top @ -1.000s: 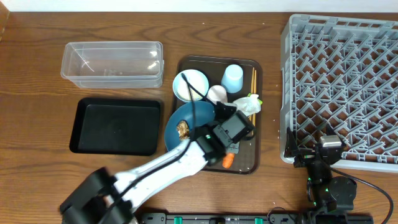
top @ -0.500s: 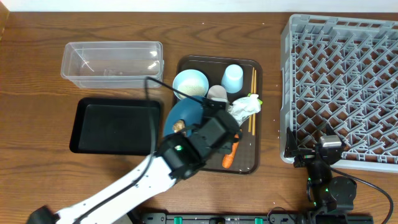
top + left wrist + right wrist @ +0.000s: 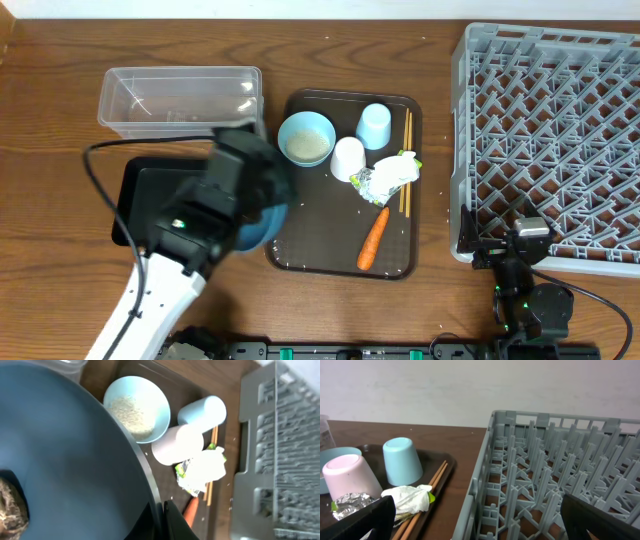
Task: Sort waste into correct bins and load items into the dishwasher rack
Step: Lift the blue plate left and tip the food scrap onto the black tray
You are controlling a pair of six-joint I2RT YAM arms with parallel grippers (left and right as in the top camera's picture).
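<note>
While the dishwasher rack at 3 o'clock sits by the wide-open right end effector, the black tray at 9 o'clock has the large dark blue bowl above its right edge, rim pinched by the left end effector. Best to tilt slowly, further inward, so the brown food lump lands inside.

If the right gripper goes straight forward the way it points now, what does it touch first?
Probably the dishwasher rack: its near corner wall stands right ahead of the open right gripper, with nothing visible in between. Depth is unclear.
</note>
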